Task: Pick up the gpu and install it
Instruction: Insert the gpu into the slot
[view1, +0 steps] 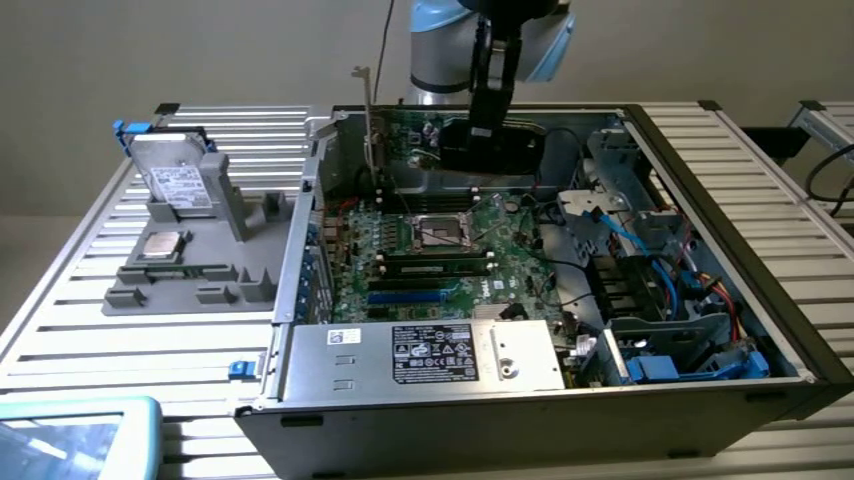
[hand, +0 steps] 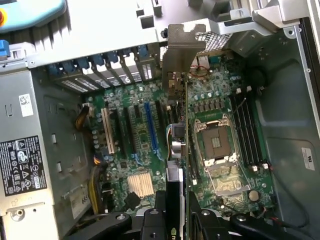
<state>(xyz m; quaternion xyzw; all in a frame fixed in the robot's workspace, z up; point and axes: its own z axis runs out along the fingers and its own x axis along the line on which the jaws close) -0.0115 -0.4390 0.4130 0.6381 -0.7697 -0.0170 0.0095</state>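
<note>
A slatted metal table (view1: 80, 330) before a plain wall bears an open computer case (view1: 747, 250). Toward the case's 12 o'clock, the gripper (hand: 177, 202) pinches the gpu (hand: 176, 145), which stands on edge over the motherboard (hand: 140, 150) beside the CPU socket (hand: 217, 142). The power supply (view1: 427, 355) sits at 6 o'clock and a parts tray (view1: 187, 270) at 9 o'clock.

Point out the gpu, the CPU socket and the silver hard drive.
gpu (hand: 185, 47): wrist view, on its metal slot bracket.
CPU socket (hand: 218, 143): wrist view, on the socket's centre.
hard drive (view1: 179, 185): exterior view, on its white label.
</note>
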